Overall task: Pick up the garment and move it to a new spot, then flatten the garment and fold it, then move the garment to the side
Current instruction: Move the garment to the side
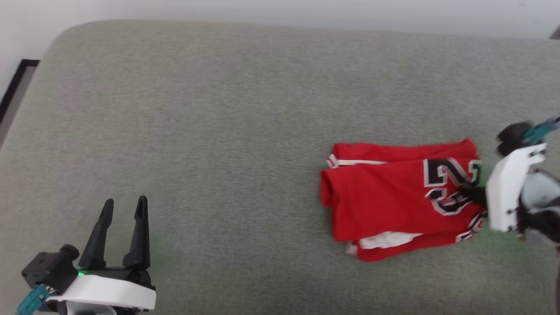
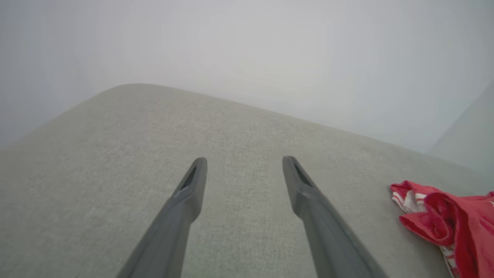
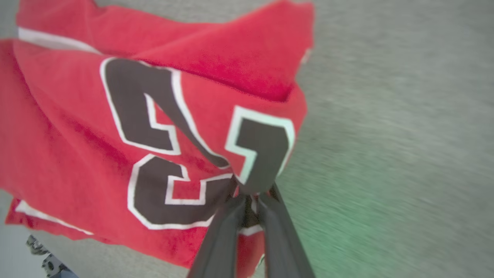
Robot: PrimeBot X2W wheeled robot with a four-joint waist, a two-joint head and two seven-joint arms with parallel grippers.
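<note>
**Head view, lower left:** left gripper, fingers spread and empty, poised over the bare grey upholstered surface and well apart from the work; judged to be parked clear while the other arm acts. **Right of centre:** the garment, a red jersey lying on the surface in a loosely folded bundle, its black, white-outlined "23" toward the right edge and white striped trim showing at its upper left and along its bottom. **At that right edge:** right gripper, fingers pressed together on a pinch of fabric within the printed numeral; the cloth puckers toward the tips, consistent with a grasp meant to lift or drag the bundle aside. **Hidden or unclear:** in the head view the white wrist housing covers the pinch; the lower layers of the fold cannot be seen; the right wrist view is blurred. **Far edge:** pale wall.
</note>
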